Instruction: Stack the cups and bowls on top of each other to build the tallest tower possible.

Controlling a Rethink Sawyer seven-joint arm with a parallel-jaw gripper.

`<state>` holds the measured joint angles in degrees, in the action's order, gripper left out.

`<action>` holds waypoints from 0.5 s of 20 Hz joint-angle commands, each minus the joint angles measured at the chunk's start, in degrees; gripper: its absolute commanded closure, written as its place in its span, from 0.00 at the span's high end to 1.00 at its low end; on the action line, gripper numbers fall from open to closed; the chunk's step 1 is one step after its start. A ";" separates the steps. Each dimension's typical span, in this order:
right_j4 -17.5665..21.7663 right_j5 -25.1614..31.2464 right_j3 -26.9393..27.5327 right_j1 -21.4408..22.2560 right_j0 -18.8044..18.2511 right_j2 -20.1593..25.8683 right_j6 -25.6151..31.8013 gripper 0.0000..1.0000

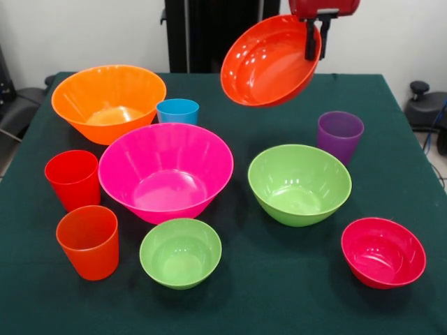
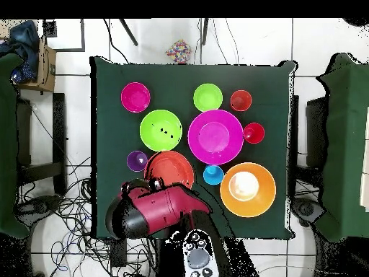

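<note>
While the gripper [image 1: 316, 36] was clamped on the rim of the shallow red-orange bowl [image 1: 269, 63], the front view showed that bowl tilted, clear of the table [image 1: 391, 174]; overhead, the arm [image 2: 155, 210] hid the grip, bowl beside the purple cup [image 2: 136, 160].
</note>
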<state>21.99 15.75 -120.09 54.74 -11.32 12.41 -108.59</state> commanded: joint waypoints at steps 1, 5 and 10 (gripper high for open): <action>-1.49 8.29 0.51 0.83 -1.15 5.27 0.88 0.00; -1.53 8.31 1.82 0.00 -1.29 5.19 0.25 0.00; -2.12 8.68 3.08 0.20 -1.22 4.90 -0.57 0.00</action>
<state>21.12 18.45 -119.98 56.08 -12.00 13.41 -108.59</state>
